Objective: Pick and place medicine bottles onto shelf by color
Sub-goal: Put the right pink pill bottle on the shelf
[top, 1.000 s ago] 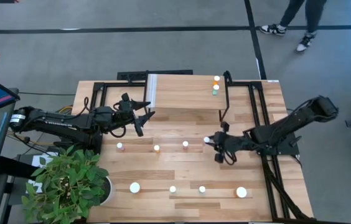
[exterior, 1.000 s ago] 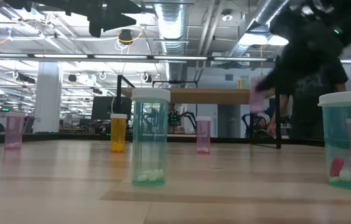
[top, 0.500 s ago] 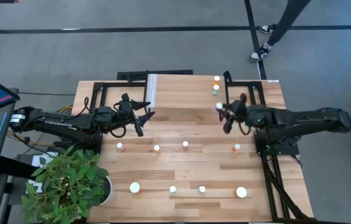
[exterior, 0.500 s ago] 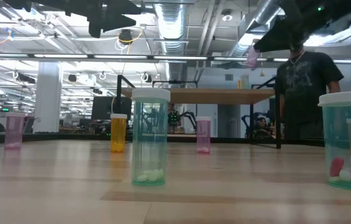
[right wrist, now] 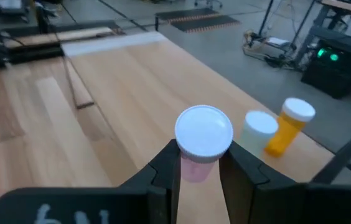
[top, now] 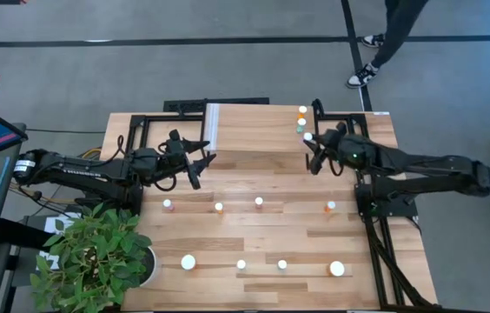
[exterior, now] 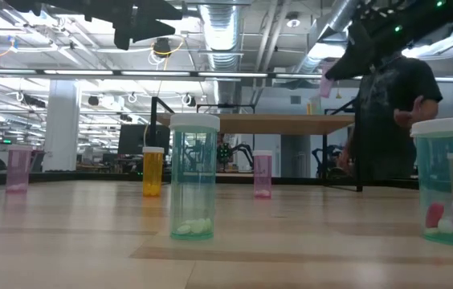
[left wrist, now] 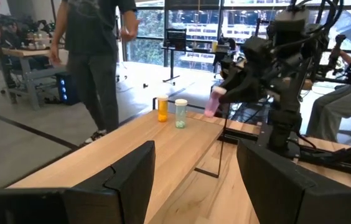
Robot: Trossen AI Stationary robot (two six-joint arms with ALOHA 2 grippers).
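Clearly a white-capped pink bottle (right wrist: 203, 144) between the right fingers (right wrist: 166, 169).

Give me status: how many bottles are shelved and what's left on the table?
Done: an orange bottle and a green bottle stand on the shelf. In hand: the right gripper holds a pink bottle over the shelf beside them. Left: eight or so bottles on the table. The left gripper waits near the shelf's other end.

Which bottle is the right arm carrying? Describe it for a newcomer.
Find the raised light-wood shelf at the table's far side. Over its right end, the right end effector grips a pink bottle with a white cap, beside an orange bottle and a green bottle; only it is airborne.
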